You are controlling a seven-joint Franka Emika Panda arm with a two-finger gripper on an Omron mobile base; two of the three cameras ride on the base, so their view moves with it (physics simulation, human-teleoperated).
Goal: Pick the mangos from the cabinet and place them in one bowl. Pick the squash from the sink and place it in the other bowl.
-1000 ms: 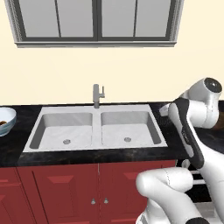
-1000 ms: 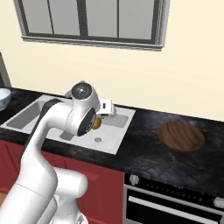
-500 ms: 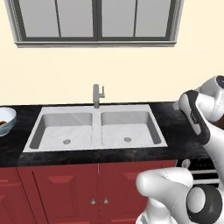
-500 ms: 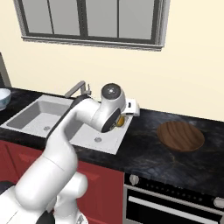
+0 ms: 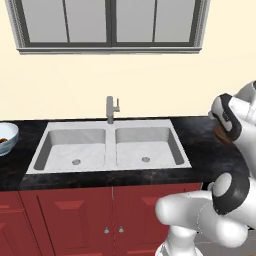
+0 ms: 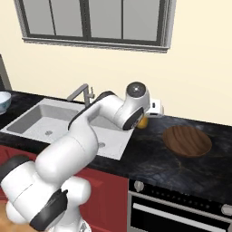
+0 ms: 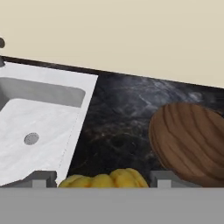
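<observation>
My gripper [image 7: 103, 180] is shut on the yellow ribbed squash [image 7: 122, 177], which sits between the two fingertips. In the right base view the gripper [image 6: 146, 118] holds the squash [image 6: 142, 122] above the black counter, just right of the sink [image 6: 50, 120] and left of a brown wooden bowl [image 6: 186, 140]. In the hand view the wooden bowl [image 7: 188, 140] lies ahead to the right and the sink [image 7: 35, 127] to the left. The pale bluish-white bowl [image 5: 6, 139] stands far left of the sink [image 5: 110, 150], with something orange-brown inside. The cabinet is under the counter.
A grey faucet [image 5: 111, 109] rises behind the sink's divider. Red cupboard doors [image 5: 90, 220] run under the counter. An oven front with knobs [image 6: 181, 204] sits below the wooden bowl. A window [image 6: 95, 22] spans the wall above.
The arm has swung right with the squash, from over the sink's right basin to over the counter beside the wooden bowl. The grip is unchanged.
</observation>
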